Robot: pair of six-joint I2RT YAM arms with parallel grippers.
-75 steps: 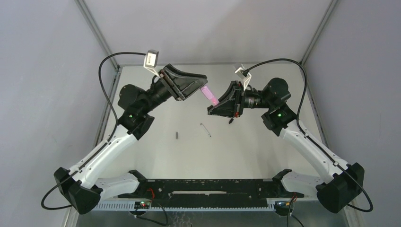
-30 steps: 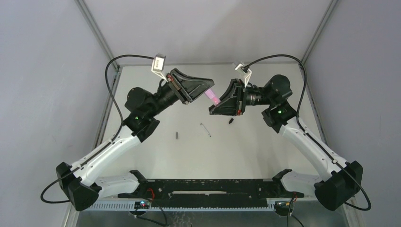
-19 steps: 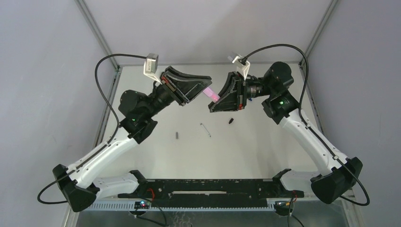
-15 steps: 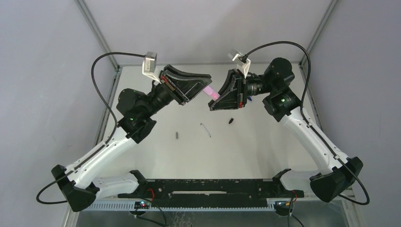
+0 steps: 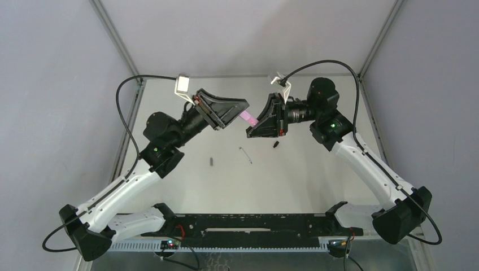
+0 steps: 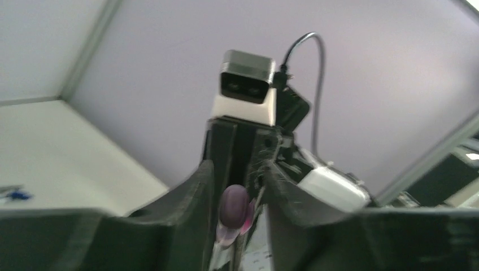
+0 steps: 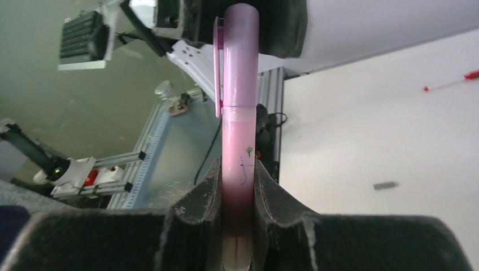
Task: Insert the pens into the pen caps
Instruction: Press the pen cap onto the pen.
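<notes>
Pen (image 7: 237, 158), the pink one, hangs in the air at the upper middle of the top view, squeezed tight by the right fingers (image 7: 197, 203), its long side pointing straight into the pink cap (image 7: 240, 56), which looks pushed on and is loose at the open left fingers (image 6: 195, 197).

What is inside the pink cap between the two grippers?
The pink marker runs into the pink cap, meeting it at a seam. Its tip is hidden by the cap wall.
</notes>
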